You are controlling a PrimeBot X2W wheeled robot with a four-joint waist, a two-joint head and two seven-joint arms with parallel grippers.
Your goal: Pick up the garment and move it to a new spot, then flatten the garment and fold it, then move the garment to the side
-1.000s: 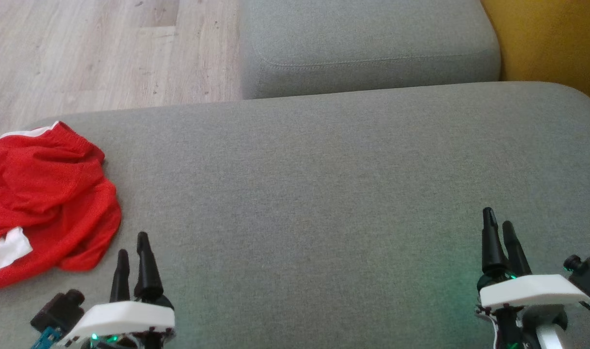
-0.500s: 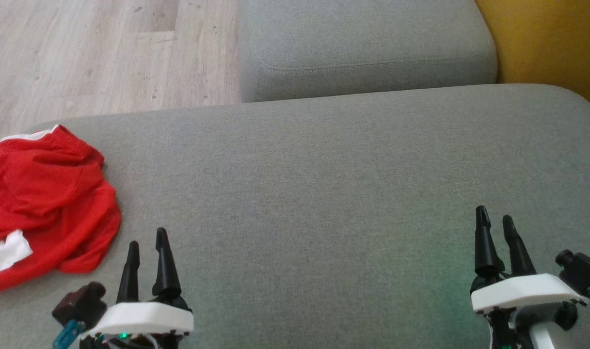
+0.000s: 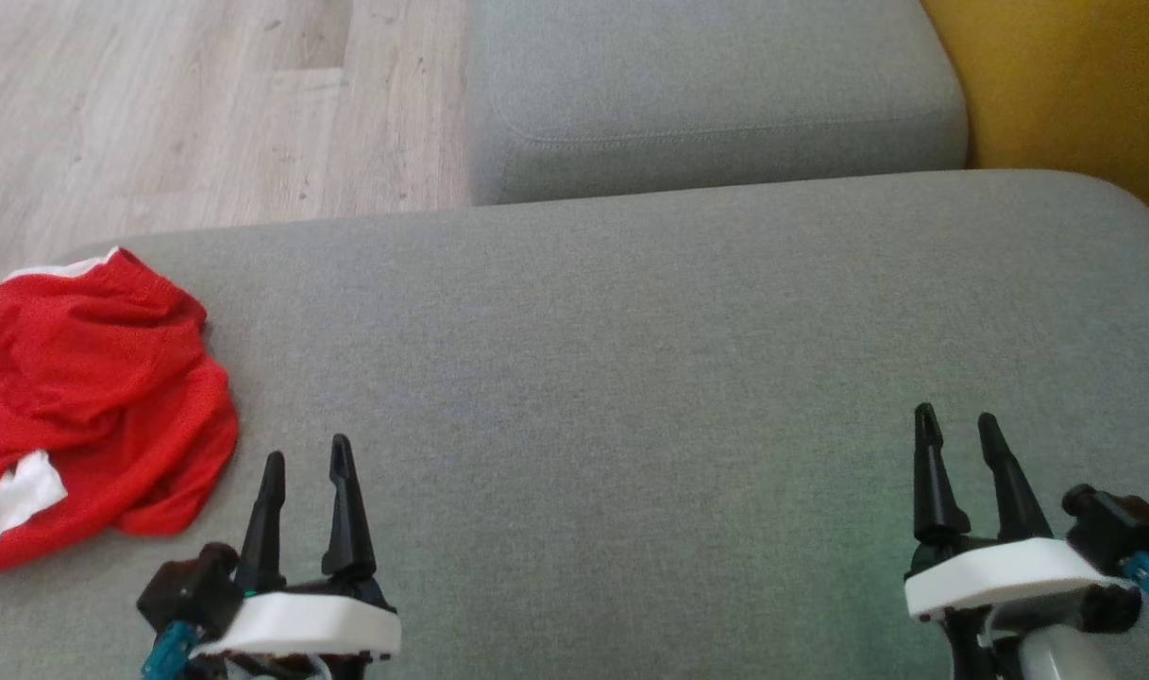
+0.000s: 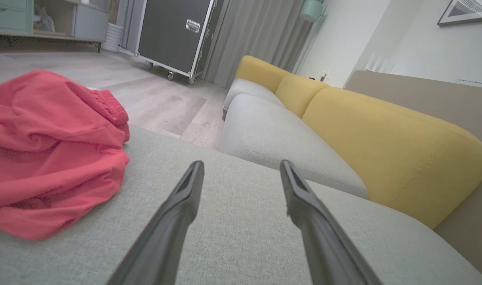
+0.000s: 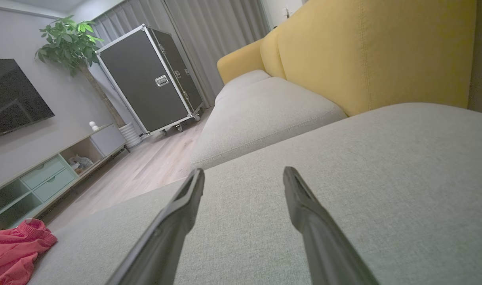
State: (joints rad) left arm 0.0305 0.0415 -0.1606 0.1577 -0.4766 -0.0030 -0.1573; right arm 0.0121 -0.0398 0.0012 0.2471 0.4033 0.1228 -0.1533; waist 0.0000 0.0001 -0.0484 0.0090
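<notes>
Grey cushion (image 3: 631,359) underneath, wood floor (image 3: 206,113) at eleven o'clock. Red garment (image 3: 83,406) crumpled at nine, near left gripper (image 3: 307,448); right gripper (image 3: 955,413) at four, well apart. Claws spread wide, empty.

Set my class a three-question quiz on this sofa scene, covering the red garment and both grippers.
1. True or false: the left gripper is holding the red garment.
2. The garment lies crumpled on: A) a wooden table; B) the grey cushion; C) a metal tray.
3. Fill in: the right gripper hangs over bare cushion with its jaws ____.

Key: 1 false, since it is empty and beside the garment; 2 B; 3 open.
</notes>
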